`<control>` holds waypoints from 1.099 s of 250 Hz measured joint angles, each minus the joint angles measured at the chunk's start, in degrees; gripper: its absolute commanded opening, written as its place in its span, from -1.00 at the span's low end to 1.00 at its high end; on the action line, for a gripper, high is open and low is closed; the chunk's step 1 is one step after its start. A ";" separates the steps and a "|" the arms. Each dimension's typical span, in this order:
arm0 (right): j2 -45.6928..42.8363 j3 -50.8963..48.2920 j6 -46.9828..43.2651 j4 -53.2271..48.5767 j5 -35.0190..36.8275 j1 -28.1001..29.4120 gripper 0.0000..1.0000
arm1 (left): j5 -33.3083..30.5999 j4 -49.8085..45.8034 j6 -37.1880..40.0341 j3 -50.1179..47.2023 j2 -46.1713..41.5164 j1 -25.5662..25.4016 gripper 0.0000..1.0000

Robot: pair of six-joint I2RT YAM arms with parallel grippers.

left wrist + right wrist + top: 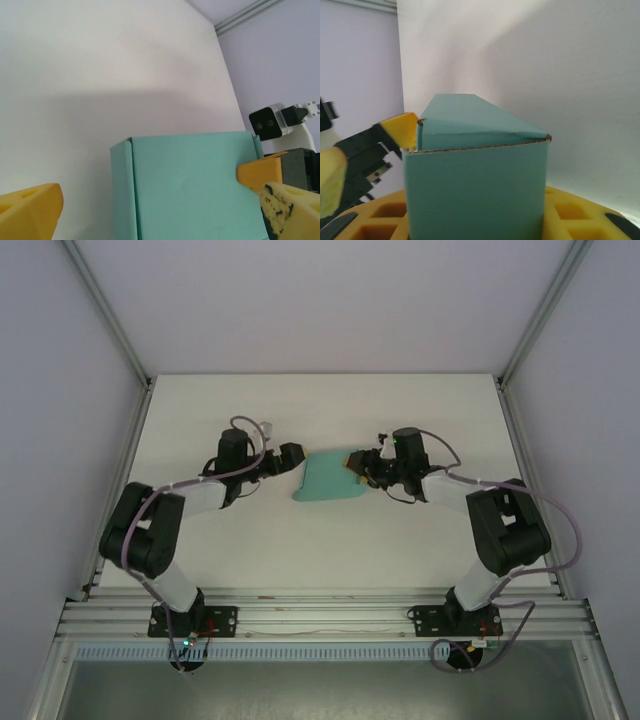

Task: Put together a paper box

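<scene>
Top external: you see the box [325, 478] held up over mid-table [320, 405], between the two grippers.
Box: teal card folded into a rectangular body. In the right wrist view the near end [475, 190] shows a raw cut edge, and the top face slants behind it.
Left gripper: your left gripper [293, 458] sits at the box's left end. In the left wrist view its jaws stand wide apart and hold nothing.
Left fingers: one yellow finger [30, 210] is at the lower left, clear of the box [195, 185]. The other, speckled black, is at the lower right, and you cannot tell whether it touches the card.
Right gripper: your right gripper [357, 465] is at the box's right end. In the right wrist view the box stands between its yellow fingers [580, 215], which meet the card on both sides, so it is clamped on the box.
Cross-check: in the left wrist view a yellow right-gripper finger [257, 172] touches the box's right edge.
Right wrist view, left side: a yellow left-gripper fingertip [400, 127] lies just beside the box's far corner.
</scene>
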 measured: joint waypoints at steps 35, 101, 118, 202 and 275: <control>-5.09 0.00 1.27 -3.23 2.91 0.00 -0.30 | -6.84 -6.67 6.43 1.14 -7.15 -1.49 1.00; -9.44 4.39 4.09 -17.11 6.45 -0.50 -0.31 | -16.92 -10.91 27.63 0.07 -23.54 -13.20 0.99; -9.46 5.84 4.94 -20.72 6.21 -0.96 -0.31 | -16.55 -10.97 34.56 -0.79 -27.52 -15.54 0.99; -9.29 7.04 12.15 -30.16 -1.64 -5.51 -0.32 | -16.65 -28.39 65.99 2.32 -27.43 -26.93 0.99; -5.16 7.32 19.17 -31.39 -11.61 -5.88 -0.31 | -25.33 -31.23 77.29 2.56 -21.94 -29.09 0.99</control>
